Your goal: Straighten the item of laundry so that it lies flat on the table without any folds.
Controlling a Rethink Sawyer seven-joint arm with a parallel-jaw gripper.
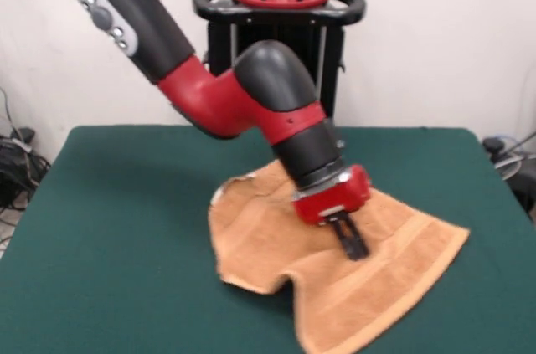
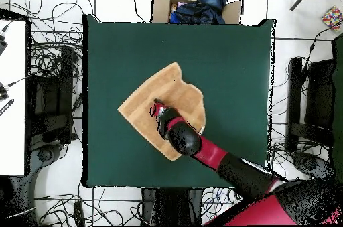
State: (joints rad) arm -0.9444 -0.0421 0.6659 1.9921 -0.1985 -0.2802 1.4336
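My gripper [image 1: 353, 245] has its black fingers [image 1: 358, 247] down on the towel [image 1: 276, 245]; I can't tell whether they pinch cloth. I judge I'm mid-straightening: one towel, mid-table [image 1: 126, 203], buckled along its near edge. Next I'd drag that wave outward toward the table's edge. One arm [image 1: 276, 111]

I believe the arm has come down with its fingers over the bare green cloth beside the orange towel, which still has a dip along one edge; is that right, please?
Not quite. In the front view the gripper is over the orange towel itself, near its middle, not beside it over the bare green table. The dip in the towel's edge is there.
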